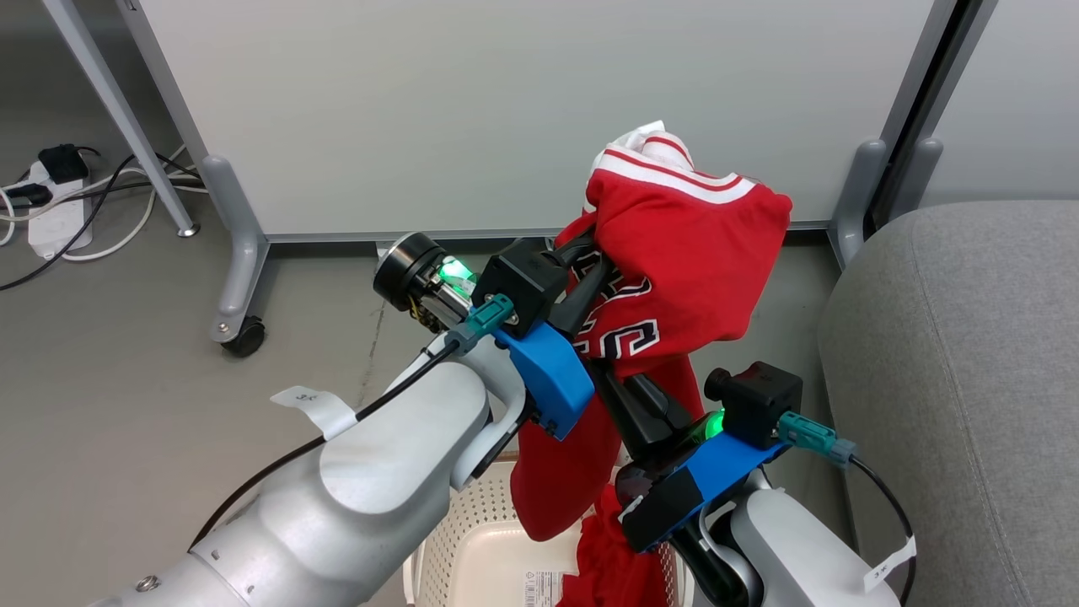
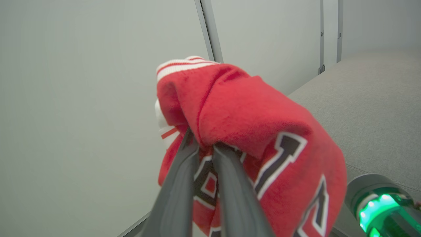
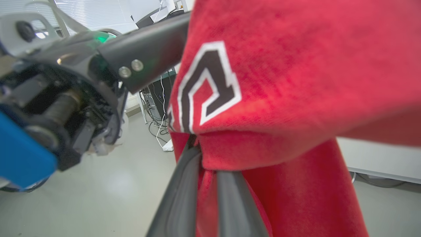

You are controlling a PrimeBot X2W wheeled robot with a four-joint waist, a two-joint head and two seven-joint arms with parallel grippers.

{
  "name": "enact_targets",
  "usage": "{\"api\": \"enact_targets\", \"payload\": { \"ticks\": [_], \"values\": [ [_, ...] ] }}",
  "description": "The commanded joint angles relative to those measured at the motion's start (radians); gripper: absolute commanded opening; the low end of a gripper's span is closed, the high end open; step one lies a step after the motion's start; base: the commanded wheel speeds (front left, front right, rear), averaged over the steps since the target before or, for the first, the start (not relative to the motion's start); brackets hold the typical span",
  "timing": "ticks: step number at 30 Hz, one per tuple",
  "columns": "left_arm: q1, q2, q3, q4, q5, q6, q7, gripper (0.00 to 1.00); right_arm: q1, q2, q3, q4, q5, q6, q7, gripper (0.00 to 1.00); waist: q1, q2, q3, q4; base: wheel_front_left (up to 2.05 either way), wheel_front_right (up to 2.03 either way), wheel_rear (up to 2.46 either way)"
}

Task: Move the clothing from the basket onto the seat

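Hanging bunched, the fuzzy red jersey [image 1: 691, 244] is pinched by left fingers [image 2: 177, 191] and right fingers [image 3: 230, 204].

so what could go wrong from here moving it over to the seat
1. The jersey hangs low, its tail reaching down to the basket beside the shorts. Swinging toward the seat might snag the rim or drag the shorts along.
2. The left gripper and right gripper pinch the jersey close together, so the arms could bump.
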Motion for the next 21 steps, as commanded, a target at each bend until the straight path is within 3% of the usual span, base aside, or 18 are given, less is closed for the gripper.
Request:
{"api": "enact_targets", "payload": {
  "ticks": [1,6,7,8,21],
  "values": [
    [-0.014,0.000,-0.003,0.003,-0.005,0.004,-0.004,0.00,-0.011,-0.003,0.003,-0.004,-0.008,0.001,0.001,0.00,-0.0001,0.0000,-0.001,0.000,0.00,0.00,0.00],
    [-0.013,-0.001,0.005,0.005,-0.007,0.017,-0.009,0.00,-0.009,-0.003,0.004,-0.005,-0.012,0.001,0.001,0.00,-0.0001,0.0000,-0.001,0.000,0.00,0.00,0.00],
    [-0.013,-0.002,0.004,0.008,-0.007,0.020,-0.008,0.78,-0.009,-0.003,0.004,-0.006,-0.013,0.001,0.001,0.00,-0.0001,0.0000,-0.001,0.001,0.00,0.00,0.00],
    [-0.012,-0.003,0.004,0.009,-0.011,0.021,-0.005,1.00,-0.008,-0.003,0.004,-0.007,-0.013,0.001,0.001,0.00,-0.0001,0.0000,-0.001,0.001,0.00,0.00,0.00],
    [-0.019,0.000,0.010,0.009,-0.008,0.036,-0.033,1.00,-0.010,-0.003,-0.002,-0.018,-0.027,0.001,0.001,0.00,-0.0001,0.0000,0.007,-0.005,0.00,0.00,0.00]
  ]
}}
